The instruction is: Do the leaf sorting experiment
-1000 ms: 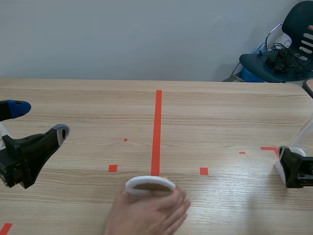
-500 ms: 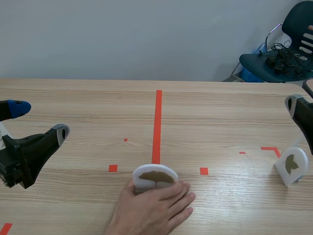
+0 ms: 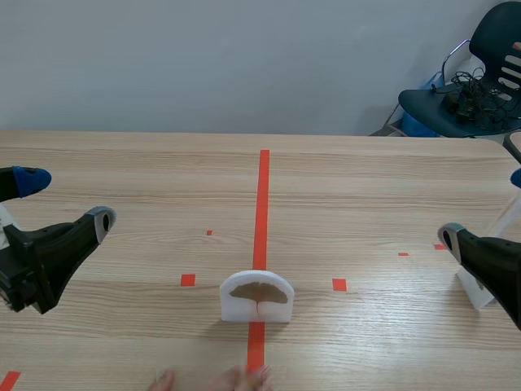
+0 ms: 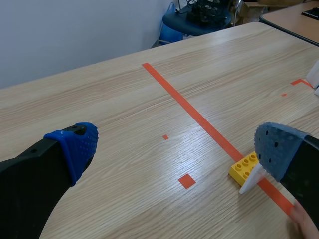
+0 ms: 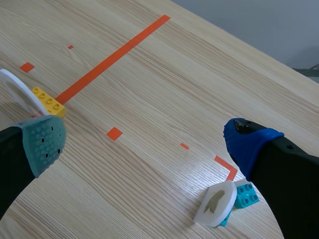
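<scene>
Left gripper and right gripper gape wide, both empty.
The white half-round foam card with a brown leaf stands upright on the red tape line, near middle, propped by a yellow toy brick. A small white round leaf card stands just beside the right gripper, so I think a careless approach could tip either light card.

The light wooden surface runs back to a plain pale grey wall. An orange-red tape line marks its middle, with small tape squares to either side. Beyond the far right corner stands a dark blue chair, a tangle of black cables heaped on its seat. A second wooden table stands just beside the chair.
</scene>
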`<state>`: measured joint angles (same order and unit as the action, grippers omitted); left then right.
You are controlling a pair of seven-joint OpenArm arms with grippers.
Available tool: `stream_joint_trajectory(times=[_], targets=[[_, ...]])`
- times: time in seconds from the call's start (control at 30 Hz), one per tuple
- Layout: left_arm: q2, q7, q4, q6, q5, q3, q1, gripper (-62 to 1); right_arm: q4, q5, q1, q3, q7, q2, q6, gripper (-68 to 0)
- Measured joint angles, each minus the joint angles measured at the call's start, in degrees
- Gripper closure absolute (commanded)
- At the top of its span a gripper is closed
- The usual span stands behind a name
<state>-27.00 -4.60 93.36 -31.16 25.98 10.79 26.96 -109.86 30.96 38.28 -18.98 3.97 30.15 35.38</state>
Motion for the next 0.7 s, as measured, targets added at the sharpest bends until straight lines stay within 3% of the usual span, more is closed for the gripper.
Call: stream_joint_trajectory(times=[0.7], targets=[[0.00,0.00,0.00,0.00,0.00,0.00,0.00,-62.3,0.00,-0.13,-0.11,1.57,0.70,-0.15,0.04,-67.9]])
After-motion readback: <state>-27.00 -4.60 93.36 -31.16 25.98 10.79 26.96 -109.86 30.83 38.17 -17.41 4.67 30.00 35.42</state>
